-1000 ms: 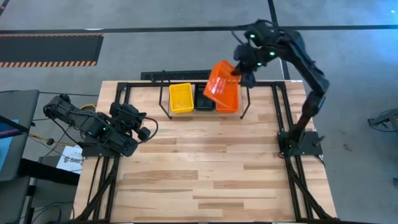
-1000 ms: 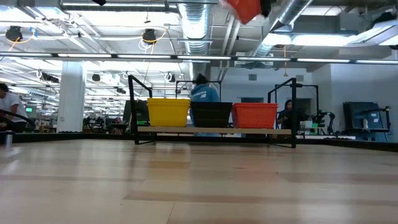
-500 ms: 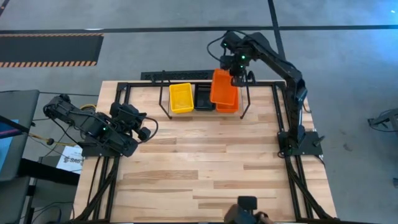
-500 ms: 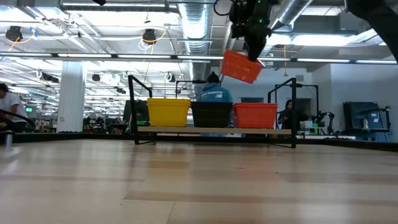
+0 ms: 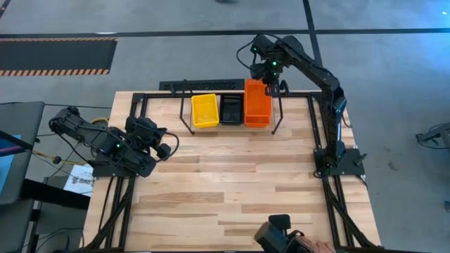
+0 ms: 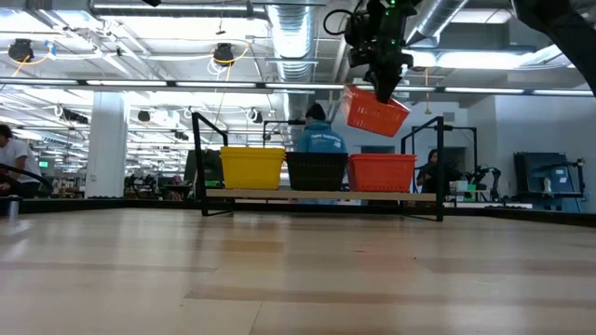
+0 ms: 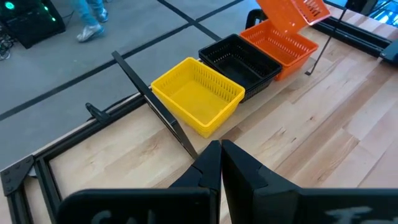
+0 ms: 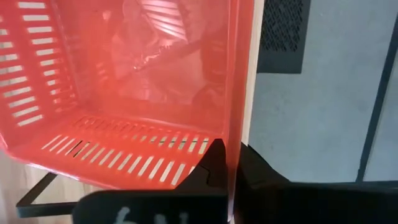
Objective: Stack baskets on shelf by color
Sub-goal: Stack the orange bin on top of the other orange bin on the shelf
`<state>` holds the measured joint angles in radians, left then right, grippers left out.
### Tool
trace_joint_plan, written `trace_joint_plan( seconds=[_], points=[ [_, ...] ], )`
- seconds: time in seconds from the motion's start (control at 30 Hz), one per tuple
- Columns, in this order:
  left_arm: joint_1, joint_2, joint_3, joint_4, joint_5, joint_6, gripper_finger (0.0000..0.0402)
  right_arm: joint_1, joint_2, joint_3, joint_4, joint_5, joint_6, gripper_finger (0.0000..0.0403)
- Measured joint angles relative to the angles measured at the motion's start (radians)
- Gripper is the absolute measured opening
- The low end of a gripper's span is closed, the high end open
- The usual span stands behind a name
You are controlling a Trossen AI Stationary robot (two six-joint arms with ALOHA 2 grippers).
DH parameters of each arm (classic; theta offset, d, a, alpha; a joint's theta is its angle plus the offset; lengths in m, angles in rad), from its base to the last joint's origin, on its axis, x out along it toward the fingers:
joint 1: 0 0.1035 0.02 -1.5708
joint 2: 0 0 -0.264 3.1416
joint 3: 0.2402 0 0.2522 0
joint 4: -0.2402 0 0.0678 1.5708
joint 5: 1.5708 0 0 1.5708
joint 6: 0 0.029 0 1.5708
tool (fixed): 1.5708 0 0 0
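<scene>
The right gripper (image 6: 384, 82) pinches a tilted red-orange basket (image 6: 371, 111) by its rim, clear above the shelf's (image 6: 321, 194) red stack (image 6: 381, 172)

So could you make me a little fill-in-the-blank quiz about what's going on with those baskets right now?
1. The basket held in the air by the right gripper is ____ in colour.
2. On the shelf, the middle basket is ____.
3. The held basket hangs above the shelf's ____ basket.
4. The yellow basket sits at the shelf end nearer the ____ gripper.

Missing words: orange; black; orange; left
</scene>
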<state>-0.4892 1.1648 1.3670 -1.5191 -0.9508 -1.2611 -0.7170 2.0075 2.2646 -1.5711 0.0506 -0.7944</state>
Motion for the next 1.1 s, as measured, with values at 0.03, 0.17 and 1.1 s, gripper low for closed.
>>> trace_joint_plan(
  seconds=[0.03, 0.17, 1.1],
  points=[
    [0.000, 0.000, 0.000, 0.000, 0.000, 0.000, 0.0000, 0.001, 0.001, 0.000, 0.000, 0.001, 0.000, 0.0004],
    [0.000, 0.000, 0.000, 0.000, 0.000, 0.000, 0.0000, 0.001, 0.003, 0.000, 0.000, 0.002, 0.000, 0.0006],
    [0.000, 0.000, 0.000, 0.000, -0.005, 0.008, 0.0000, -0.026, 0.010, -0.178, 0.007, 0.000, 0.003, 0.0004]
  ],
)
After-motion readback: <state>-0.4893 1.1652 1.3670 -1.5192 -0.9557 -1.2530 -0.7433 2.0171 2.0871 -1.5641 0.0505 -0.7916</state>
